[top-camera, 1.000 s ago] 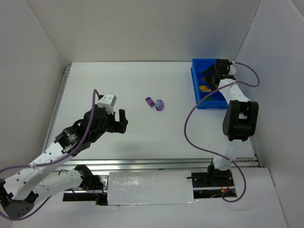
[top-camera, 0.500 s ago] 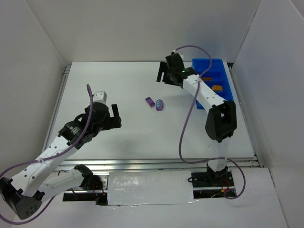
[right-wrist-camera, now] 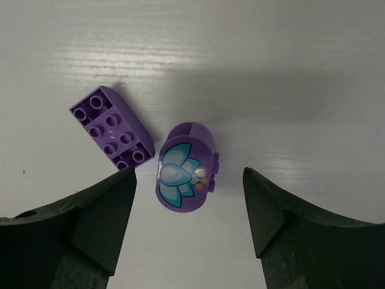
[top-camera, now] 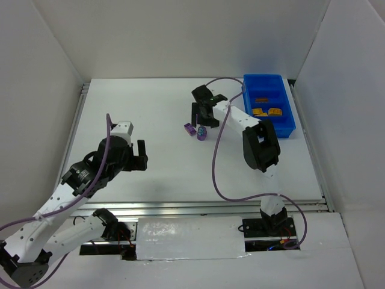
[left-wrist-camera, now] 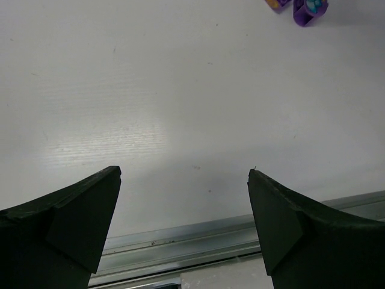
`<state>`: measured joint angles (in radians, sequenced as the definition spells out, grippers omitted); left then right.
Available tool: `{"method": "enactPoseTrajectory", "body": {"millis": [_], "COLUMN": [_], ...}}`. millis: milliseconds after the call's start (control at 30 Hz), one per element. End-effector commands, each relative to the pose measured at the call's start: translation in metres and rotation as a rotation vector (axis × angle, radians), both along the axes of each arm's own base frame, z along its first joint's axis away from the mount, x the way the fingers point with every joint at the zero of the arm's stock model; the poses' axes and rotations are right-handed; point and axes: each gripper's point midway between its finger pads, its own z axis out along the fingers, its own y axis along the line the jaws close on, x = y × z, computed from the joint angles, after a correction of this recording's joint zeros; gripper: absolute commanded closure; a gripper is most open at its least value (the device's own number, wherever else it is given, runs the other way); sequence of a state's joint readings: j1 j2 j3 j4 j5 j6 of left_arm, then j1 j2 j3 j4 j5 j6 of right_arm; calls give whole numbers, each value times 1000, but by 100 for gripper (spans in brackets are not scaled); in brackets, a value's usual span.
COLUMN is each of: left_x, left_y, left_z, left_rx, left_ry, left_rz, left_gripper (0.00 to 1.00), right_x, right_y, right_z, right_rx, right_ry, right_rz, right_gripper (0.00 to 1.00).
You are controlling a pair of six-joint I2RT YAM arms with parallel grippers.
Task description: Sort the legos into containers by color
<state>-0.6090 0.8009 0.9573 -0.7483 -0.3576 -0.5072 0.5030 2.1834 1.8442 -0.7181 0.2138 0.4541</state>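
Right gripper (right-wrist-camera: 187, 180) spread wide, nothing held. Rounded purple brick (right-wrist-camera: 185, 171) seen between fingers (right-wrist-camera: 90, 223), just under. Studded purple brick (right-wrist-camera: 112, 128) right beside one finger: could be caught or pushed at closing. Rounded purple brick could be squeezed out. Left gripper (left-wrist-camera: 184, 174) wide, empty.

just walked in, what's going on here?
Lego sorting. The right tool hangs open over two purple plastic bricks on the white table: jaws either side of the rounded flower-printed one, the studded one beside it. Orange bricks lie in the blue plastic compartment tray. The left tool is open, holding nothing.
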Motion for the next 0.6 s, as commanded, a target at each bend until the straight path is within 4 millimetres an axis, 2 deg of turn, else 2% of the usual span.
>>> {"method": "enactPoseTrajectory", "body": {"millis": [0,33,267,367,567], "left_x": [2,3,5,4,4], "left_y": [-5,-5,-12,-13,-14], "left_z": [-5,-5,-9,-8,-6], "left_rx": [15,16,14,10,0], "left_ry": [-2,-4,-4,-5,-17], "left_rz": [-44,-48,-79,-87,-99], "left_gripper": [1,0,0,0,0], "right_x": [-2,-1,-11,-12,-8], "right_y": [3,5,1,-1,2], "right_z": [1,4,-17,-22,-31], "right_rx": [-3,9,-5,-11,-15], "right_ry": [-10,-26,22,26,47], "right_rz": [3,3,-4,-6,6], "right_gripper": [21,21,27,31,34]}}
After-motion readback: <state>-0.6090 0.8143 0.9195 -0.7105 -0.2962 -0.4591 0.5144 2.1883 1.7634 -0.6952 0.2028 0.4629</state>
